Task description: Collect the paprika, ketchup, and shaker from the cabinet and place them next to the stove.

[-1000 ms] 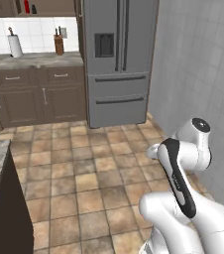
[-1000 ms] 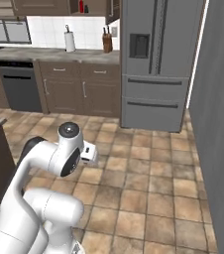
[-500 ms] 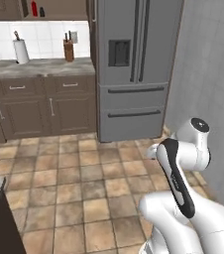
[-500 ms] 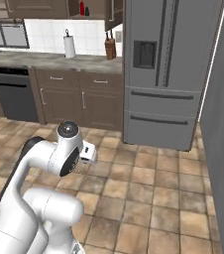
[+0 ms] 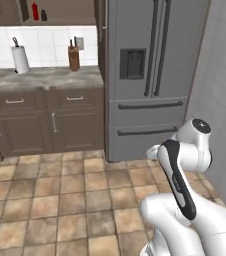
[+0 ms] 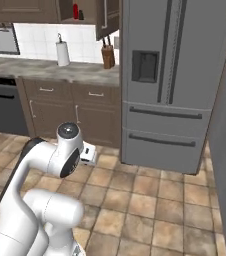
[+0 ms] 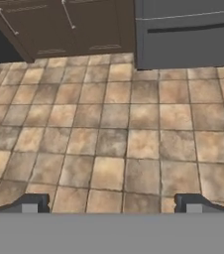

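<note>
High on the far wall, the dark brown cabinet (image 5: 60, 12) has an open shelf niche. In it stands the red ketchup (image 5: 35, 10) (image 6: 75, 10) with the small dark shaker (image 5: 44, 15) (image 6: 81, 15) just to its right. A tall dark shape to the left of the ketchup may be the paprika (image 5: 24, 10); it is too small to tell. The stove is out of view. My arm is folded close to the base, far from the cabinet. In the hand view my gripper (image 7: 111, 204) is open over the floor tiles, with nothing between its fingertips (image 7: 30, 203).
A grey fridge (image 5: 150, 75) stands right of the counter (image 5: 45, 77), which bears a paper towel roll (image 5: 20, 57) and a knife block (image 5: 74, 57). Lower drawers (image 5: 35, 122) sit beneath; a dark dishwasher (image 6: 0, 107) is further left. A grey wall (image 5: 220, 90) bounds the right. Tiled floor (image 5: 60, 200) lies ahead.
The whole picture has shifted: the base has driven toward the counter and fridge, which look larger and closer. The arm keeps its folded pose and the gripper stays open.
</note>
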